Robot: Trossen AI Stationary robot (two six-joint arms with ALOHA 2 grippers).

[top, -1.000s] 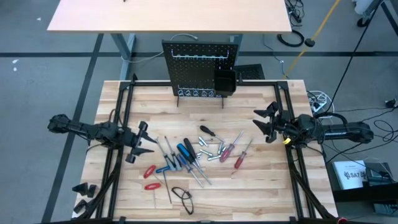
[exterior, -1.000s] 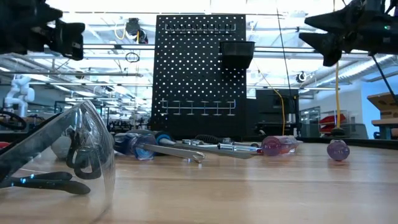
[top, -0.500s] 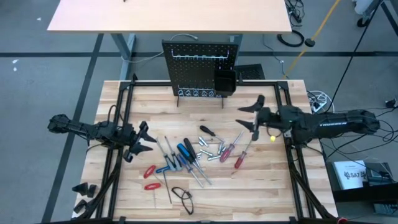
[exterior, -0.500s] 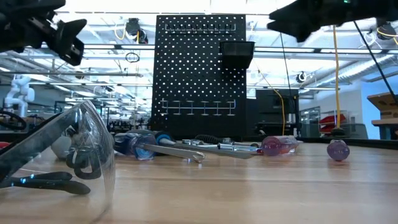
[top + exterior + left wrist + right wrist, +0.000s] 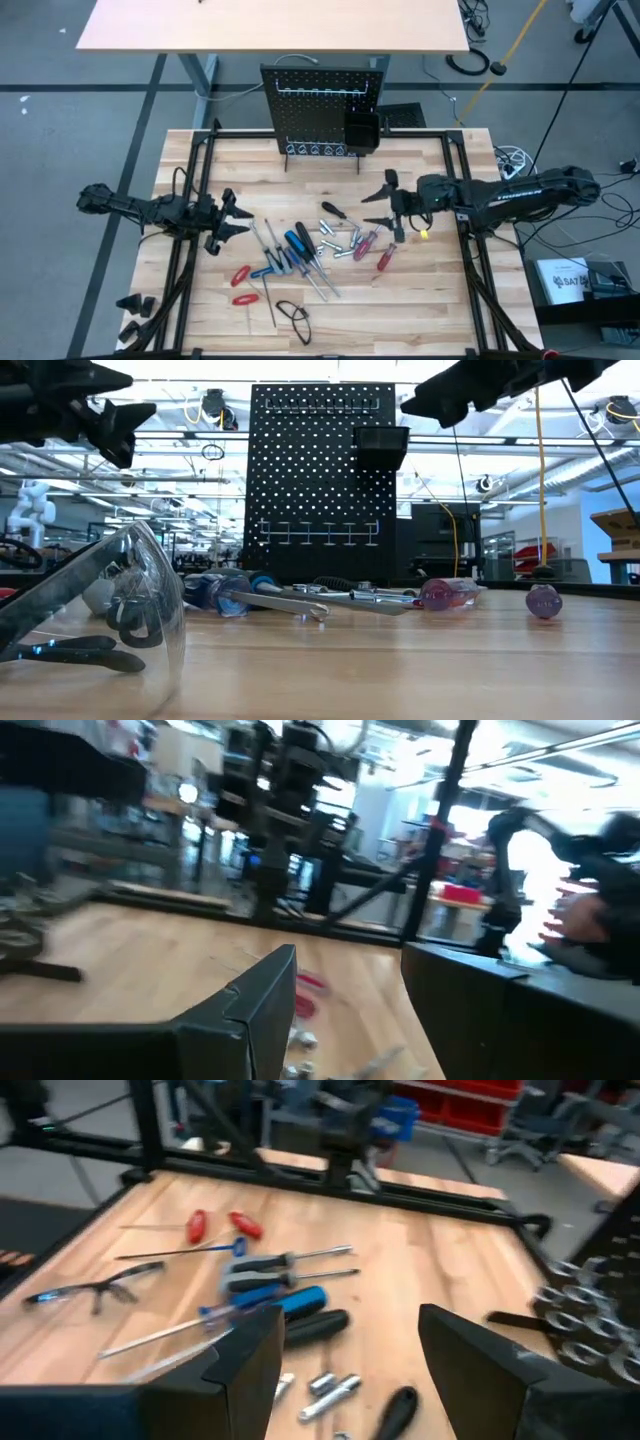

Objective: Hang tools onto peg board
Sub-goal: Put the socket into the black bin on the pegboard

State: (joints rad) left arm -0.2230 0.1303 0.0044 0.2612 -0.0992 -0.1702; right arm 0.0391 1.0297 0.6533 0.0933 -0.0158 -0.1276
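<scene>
Two dark robot arms hang over a pale wooden worktop (image 5: 420, 290) strewn with small hand tools, none of them yet hung on the upright black perforated metal peg board (image 5: 322, 108) that stands at the far edge on its stand. The right pincer (image 5: 381, 206) reaches in from its side with fingers spread and nothing between them, poised above the red-handled screwdrivers (image 5: 372, 245), seemingly lining up a first pick. The left pincer (image 5: 233, 217) hovers just beside the other end of the scatter, likewise spread and empty, apparently waiting its turn. The blue-handled screwdrivers (image 5: 299, 246), a black-handled screwdriver (image 5: 333, 211), silver bits (image 5: 340, 243) and thin metal rods (image 5: 266, 243) lie bunched at mid-worktop, well apart from the board, so each must be lifted and carried to the row of metal hooks (image 5: 315, 531) or the small black bin (image 5: 361, 133) fixed to the panel. Red T-handled hex keys rest near the front edge beside a pair of clear safety glasses (image 5: 293, 318), which fill the table-level view's foreground.
</scene>
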